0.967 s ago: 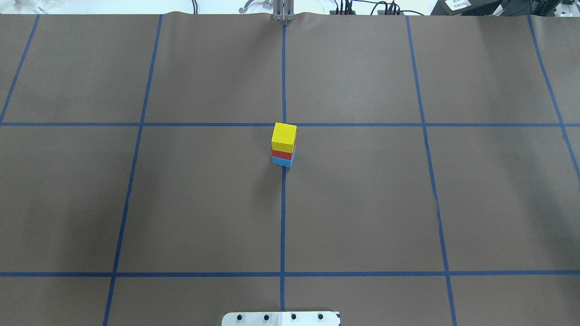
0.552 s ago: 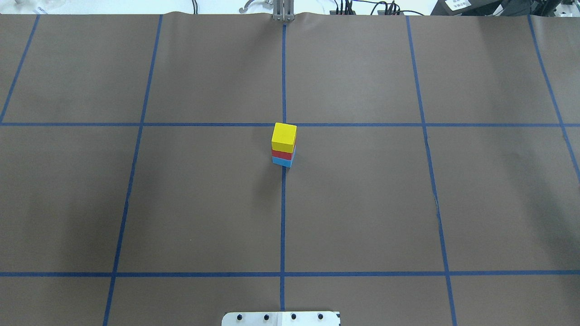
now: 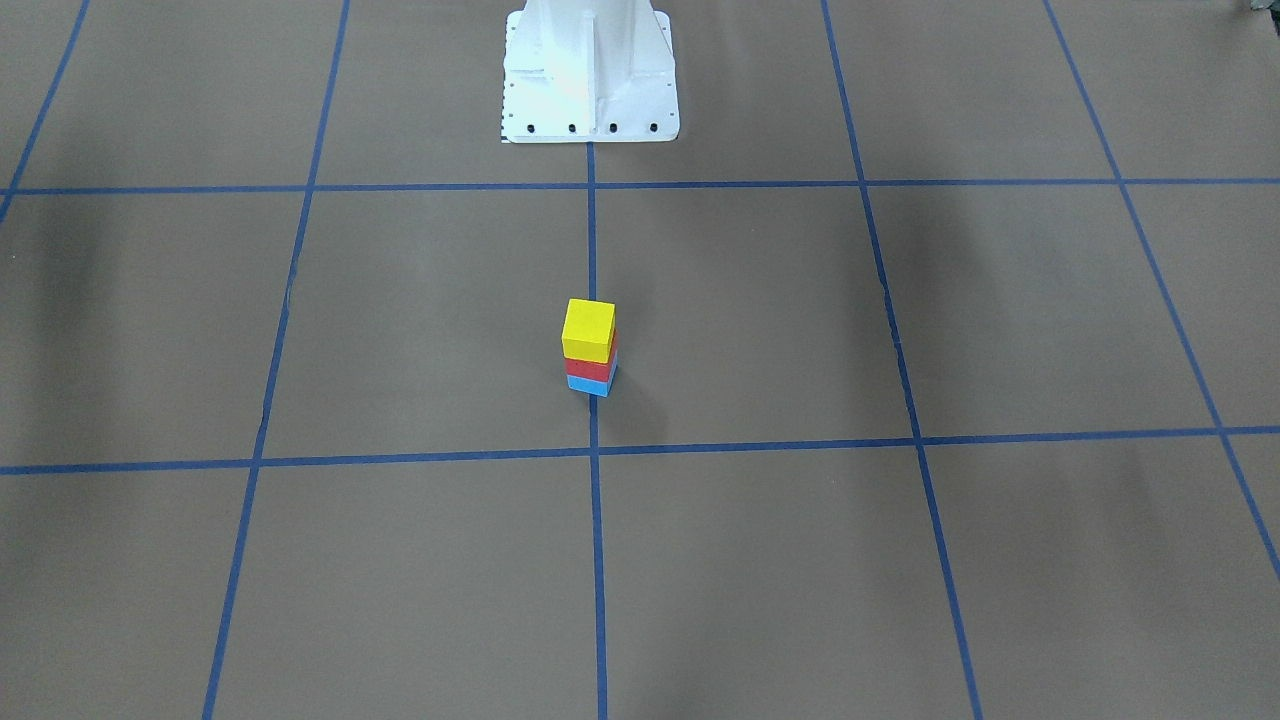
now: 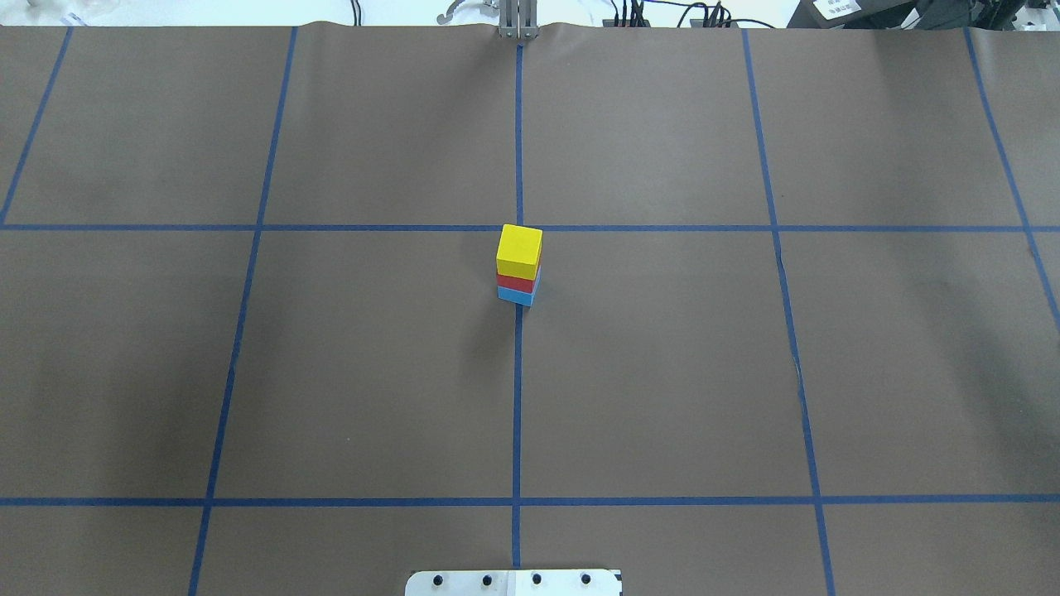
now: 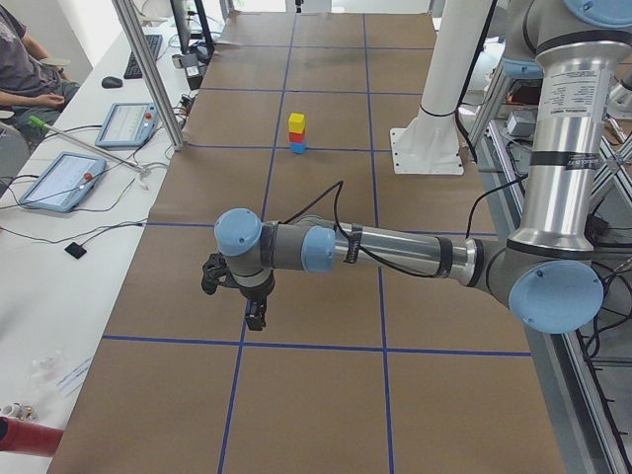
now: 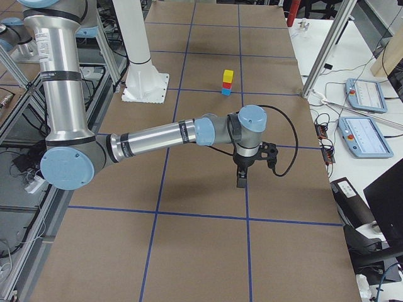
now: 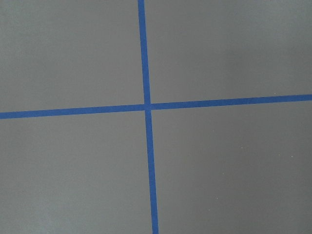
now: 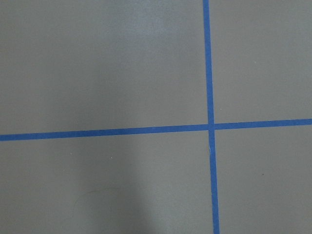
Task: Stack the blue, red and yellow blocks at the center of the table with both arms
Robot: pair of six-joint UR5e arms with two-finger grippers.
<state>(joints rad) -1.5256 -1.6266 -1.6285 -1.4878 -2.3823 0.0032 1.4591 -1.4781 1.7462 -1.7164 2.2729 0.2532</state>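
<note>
A stack stands at the table's centre on the blue tape cross: the yellow block (image 4: 519,248) on the red block (image 4: 515,283) on the blue block (image 4: 513,296). It also shows in the front-facing view, yellow block (image 3: 588,330) on top. Neither gripper touches it. My left gripper (image 5: 255,316) hangs high over the table, far out towards the left end. My right gripper (image 6: 240,182) hangs high far out towards the right end. Both show only in the side views, so I cannot tell whether they are open or shut. The wrist views show only brown paper and tape lines.
The white stand stands at the table's near edge behind the stack. Metal frame posts (image 5: 148,74) and tablets (image 5: 62,180) line the operators' side. A seated person (image 5: 25,59) shows at the far left.
</note>
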